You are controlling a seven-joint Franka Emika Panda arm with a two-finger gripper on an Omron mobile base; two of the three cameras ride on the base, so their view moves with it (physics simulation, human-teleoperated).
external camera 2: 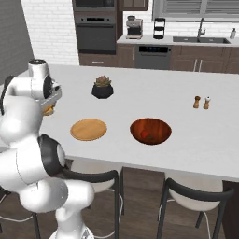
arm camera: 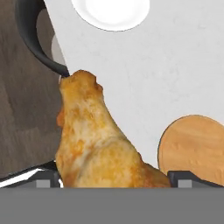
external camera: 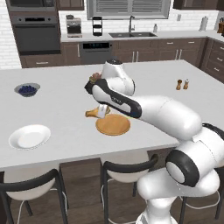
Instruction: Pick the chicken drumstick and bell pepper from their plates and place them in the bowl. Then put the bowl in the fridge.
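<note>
Gripper (external camera: pixel 102 112) sits mid-frame in left base view, well above the counter (external camera: pixel 65 105), w/ the chicken drumstick (external camera: pixel 92 113) between its jaws. Hand view: drumstick (arm camera: pixel 98 144) fills lower centre, one finger tip each side at bottom, jaws wide apart around the meat; can't tell if they press on it. Wooden plate (external camera: pixel 113 124) lies just right of and below the gripper, bare. White plate (external camera: pixel 29 136) at lower left, bare. In right base view the bowl (external camera 2: pixel 150 131) sits centre-right w/ the bell pepper (external camera 2: pixel 145 134) inside. Berry bowl (external camera: pixel 27 89) at left in left base view, plant pot (external camera 2: pixel 102 88) upper centre.
</note>
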